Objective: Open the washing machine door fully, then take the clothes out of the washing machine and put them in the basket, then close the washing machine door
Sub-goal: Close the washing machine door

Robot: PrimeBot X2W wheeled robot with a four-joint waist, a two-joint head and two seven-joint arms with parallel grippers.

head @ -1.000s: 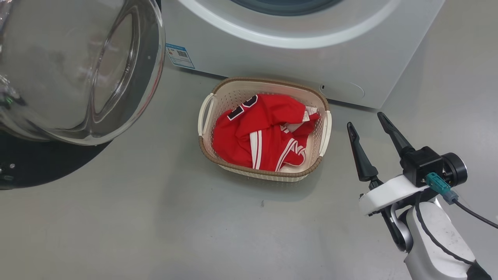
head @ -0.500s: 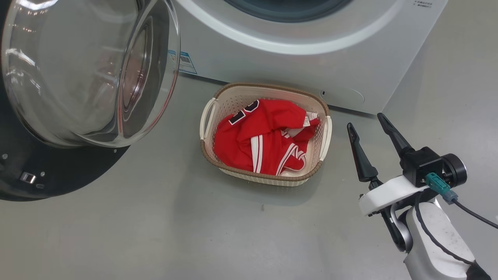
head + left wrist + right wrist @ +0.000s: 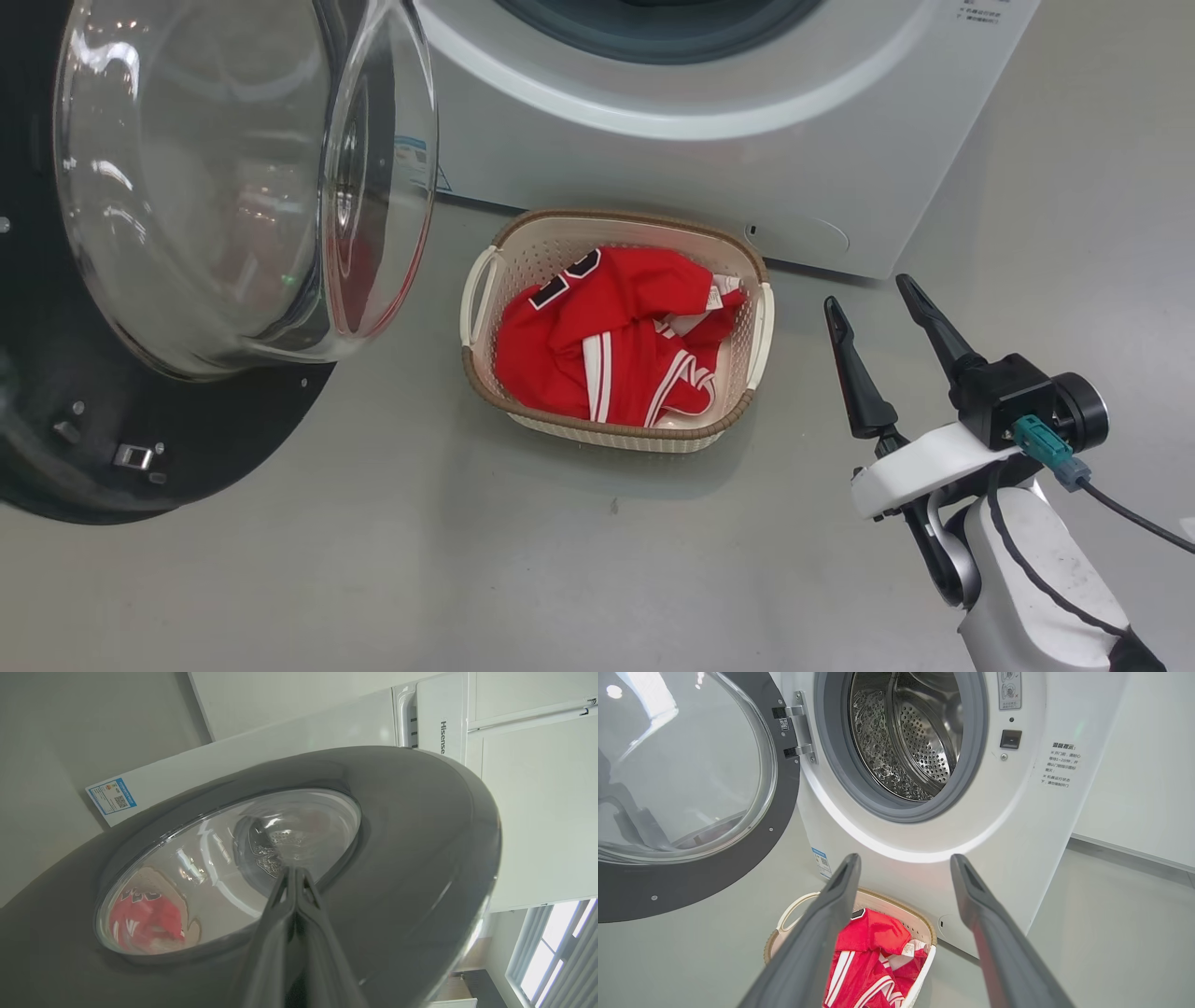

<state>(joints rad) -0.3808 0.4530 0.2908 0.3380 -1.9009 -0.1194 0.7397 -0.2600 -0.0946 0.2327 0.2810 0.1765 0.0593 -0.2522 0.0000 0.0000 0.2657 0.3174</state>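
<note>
The right gripper (image 3: 864,294) is hovering nearest, fingers spread wide and holding nothing, just right of the basket (image 3: 616,217), where the clothes (image 3: 607,345) are lying heaped. Further left, the washing machine door (image 3: 233,187) is standing swung out on its left-side hinge. It is round, so it is showing no long axis, and its glass bowl is bulging toward the basket. The left gripper (image 3: 295,870), clenched on nothing, is pointing at the door's outer face; whether it is touching cannot be told. That arm is moving as if for a closing push toward the washing machine (image 3: 560,149) beyond.
</note>
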